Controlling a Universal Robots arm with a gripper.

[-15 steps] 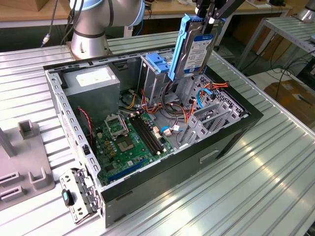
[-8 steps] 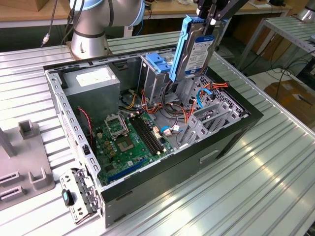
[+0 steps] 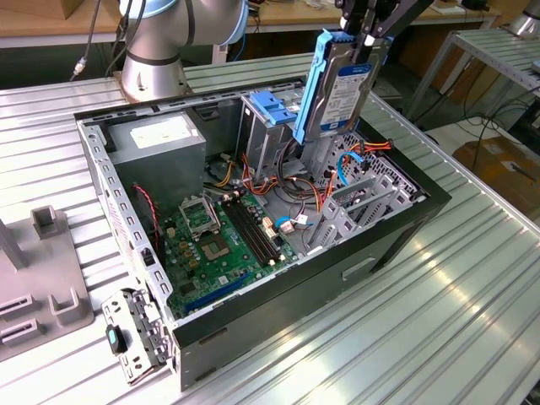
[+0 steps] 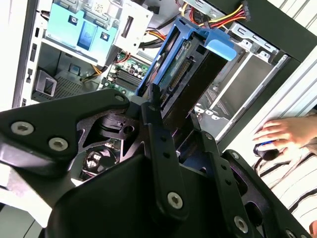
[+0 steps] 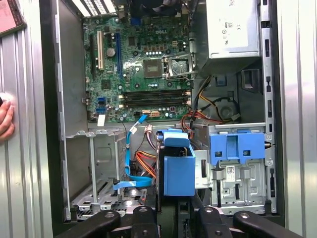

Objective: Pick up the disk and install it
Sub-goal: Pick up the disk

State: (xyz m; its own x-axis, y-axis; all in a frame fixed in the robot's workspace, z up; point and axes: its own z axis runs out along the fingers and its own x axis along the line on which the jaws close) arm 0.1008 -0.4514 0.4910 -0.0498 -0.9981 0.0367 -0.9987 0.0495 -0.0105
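Note:
The disk (image 3: pixel 342 89) is a flat metal drive with a blue-and-white label and blue plastic side rails. It hangs on edge, slightly tilted, above the far right corner of the open computer case (image 3: pixel 396 228). My gripper (image 3: pixel 369 44) is shut on its upper end. In the second wrist view the disk (image 4: pixel 183 69) sticks out past the black fingers (image 4: pixel 158 134) toward the case interior. In the first wrist view the disk's blue rail end (image 5: pixel 178 171) sits over the gap between the empty metal bay (image 5: pixel 99 168) and the drive cage (image 5: pixel 237 153).
The cage with its blue latch (image 3: pixel 272 108) stands beside a grey power supply box (image 3: pixel 160 139). Loose cables (image 3: pixel 350 160) lie under the disk, and the motherboard (image 3: pixel 219 245) covers the case floor. A person's hand (image 4: pixel 287 131) rests beside the case. The arm's base (image 3: pixel 156 51) stands behind.

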